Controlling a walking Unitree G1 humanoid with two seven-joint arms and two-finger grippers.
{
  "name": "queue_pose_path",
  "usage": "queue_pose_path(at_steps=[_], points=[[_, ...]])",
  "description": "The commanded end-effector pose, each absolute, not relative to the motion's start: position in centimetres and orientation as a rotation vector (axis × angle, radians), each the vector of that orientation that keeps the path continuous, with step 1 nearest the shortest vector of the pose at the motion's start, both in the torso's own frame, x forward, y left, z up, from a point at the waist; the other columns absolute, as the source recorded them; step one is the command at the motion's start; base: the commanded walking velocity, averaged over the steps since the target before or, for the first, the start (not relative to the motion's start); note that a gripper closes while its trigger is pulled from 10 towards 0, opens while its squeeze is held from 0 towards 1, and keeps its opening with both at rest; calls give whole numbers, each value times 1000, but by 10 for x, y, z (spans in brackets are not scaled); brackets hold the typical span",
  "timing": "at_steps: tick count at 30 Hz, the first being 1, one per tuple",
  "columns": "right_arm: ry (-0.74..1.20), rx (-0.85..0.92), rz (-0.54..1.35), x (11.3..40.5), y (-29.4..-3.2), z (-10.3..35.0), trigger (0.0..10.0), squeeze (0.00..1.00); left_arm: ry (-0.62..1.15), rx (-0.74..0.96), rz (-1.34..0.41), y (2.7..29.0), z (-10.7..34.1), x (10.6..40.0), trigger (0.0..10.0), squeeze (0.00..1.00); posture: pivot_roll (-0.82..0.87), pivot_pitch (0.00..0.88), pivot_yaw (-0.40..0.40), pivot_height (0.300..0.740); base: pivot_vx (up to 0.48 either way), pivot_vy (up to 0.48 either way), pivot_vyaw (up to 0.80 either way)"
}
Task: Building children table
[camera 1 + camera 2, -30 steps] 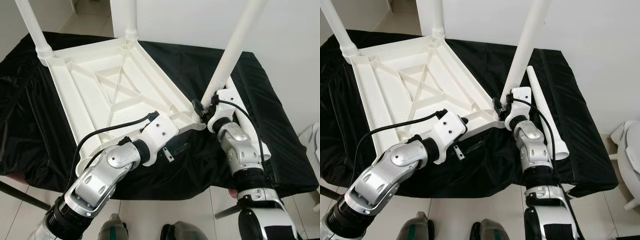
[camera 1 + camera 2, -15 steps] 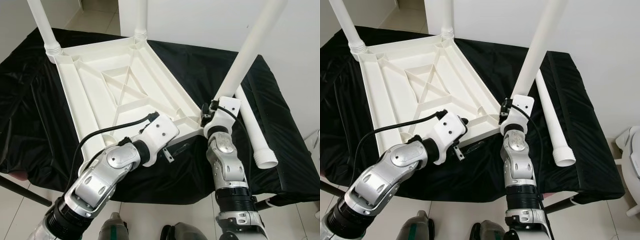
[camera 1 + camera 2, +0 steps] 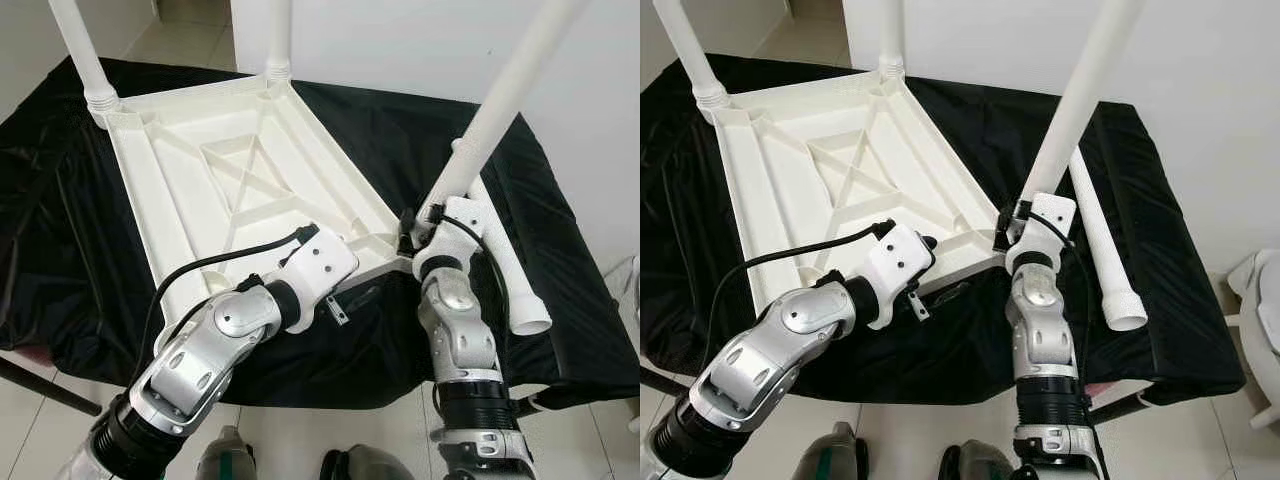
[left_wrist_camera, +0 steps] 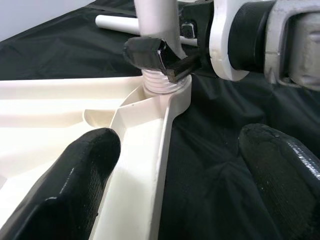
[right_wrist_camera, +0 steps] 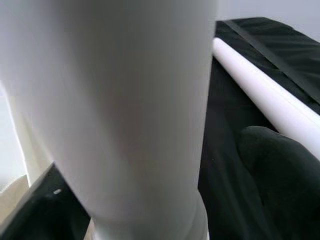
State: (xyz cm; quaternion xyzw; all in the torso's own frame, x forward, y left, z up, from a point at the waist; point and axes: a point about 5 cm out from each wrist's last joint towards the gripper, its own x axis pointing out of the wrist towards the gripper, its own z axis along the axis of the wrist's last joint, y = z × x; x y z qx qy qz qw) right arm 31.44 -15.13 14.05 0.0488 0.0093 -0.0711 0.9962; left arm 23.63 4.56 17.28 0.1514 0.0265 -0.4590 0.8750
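Black cloth [image 3: 60, 250] under inverted tabletop [image 3: 230, 190]. My right gripper [image 4: 165, 57] is open around one leg [image 3: 490, 110]; left gripper [image 4: 185, 180], spread, straddles rim. I count three fitted legs, one loose leg [image 3: 505, 270] beside.

1 tabletop [image 3: 215, 190], 3 legs up [image 3: 500, 95], 1 loose [image 3: 505, 270].

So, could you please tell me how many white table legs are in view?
4. Two far legs stand in the upturned tabletop's far corners; the right hand is open around a third leg at the near corner; a loose leg lies on the black cloth.
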Motion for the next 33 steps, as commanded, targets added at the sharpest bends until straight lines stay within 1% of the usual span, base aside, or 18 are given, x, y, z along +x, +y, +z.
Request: queue_pose_path(at_steps=[1,3,4,5,7,8,11,12,18,24,25,26,27,28,33], points=[[8,117,-117,318,-153,143,10000,1000,62,316,-1000,43,172,234,10000,0,47,14,-70,740,0,0,0],[12,124,-97,320,-154,143,10000,1000,62,316,-1000,43,172,234,10000,0,47,14,-70,740,0,0,0],[9,126,-45,322,-154,144,10000,816,63,315,-999,43,172,234,10000,0,48,16,-72,740,0,0,0],[1,125,10,326,-156,147,10000,0,63,315,-998,43,172,234,10000,0,48,20,-74,740,0,0,0],[-6,122,45,327,-157,149,10000,0,63,315,-997,43,172,234,10000,0,48,20,-74,740,0,0,0],[-11,117,98,329,-157,150,10000,0,63,315,-996,43,172,234,10000,0,49,21,-74,740,0,0,0],[3,46,341,332,-157,149,10000,0,60,316,-989,44,173,235,10000,0,47,31,-72,740,0,0,0],[3,46,341,332,-157,149,10000,0,60,316,-989,44,173,235,10000,0,47,31,-72,740,0,0,0],[40,-71,501,334,-167,142,10000,0,61,315,-988,44,173,235,10000,0,48,35,-69,740,0,0,0],[45,-115,535,339,-176,141,10000,0,63,317,-989,45,173,235,10000,0,52,37,-69,740,0,0,0],[46,-124,553,341,-180,141,6863,0,64,318,-989,45,173,235,10000,0,52,37,-69,740,0,0,0],[46,-131,570,342,-183,142,6157,0,64,319,-988,45,173,235,10000,0,53,38,-67,740,0,0,0],[46,-138,579,343,-185,142,4902,0,64,319,-988,45,173,235,10000,0,53,38,-67,740,0,0,0],[50,-157,586,344,-188,141,0,0,64,319,-989,45,174,235,10000,0,53,38,-65,740,0,0,0],[69,-168,587,347,-193,139,0,0,64,320,-991,45,174,235,10000,0,53,38,-65,740,0,0,0]])
